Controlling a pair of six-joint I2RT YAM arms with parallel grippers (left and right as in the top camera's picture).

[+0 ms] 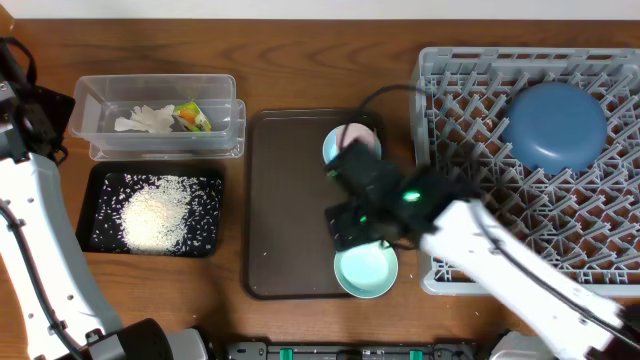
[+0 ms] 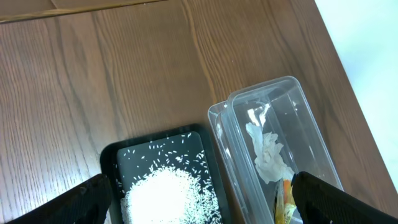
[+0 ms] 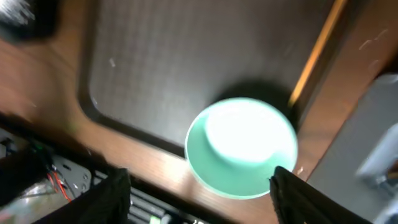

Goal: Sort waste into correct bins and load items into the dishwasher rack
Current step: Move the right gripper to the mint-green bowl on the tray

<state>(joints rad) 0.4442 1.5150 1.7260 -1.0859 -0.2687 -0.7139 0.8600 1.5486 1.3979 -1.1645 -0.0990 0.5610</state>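
Overhead — the right arm [image 1: 480, 240] covers part of the mint-white bowl [image 1: 366, 276]

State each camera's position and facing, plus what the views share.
Overhead: fixed above the table, facing straight down; dishwasher rack, brown tray, left arm and right arm show.
Left wrist: faces down at black tray and clear tub; open left gripper at bottom.
Right wrist: faces down at mint bowl; open right gripper at bottom.
Shared: overhead also shows mint bowl, clear tub, black tray.

Table [image 1: 300, 60]: tub [image 1: 85, 110], blk tray [image 1: 213, 240], brown tray [image 1: 290, 200], rack [image 1: 450, 120], maybe bowl [image 1: 366, 272].
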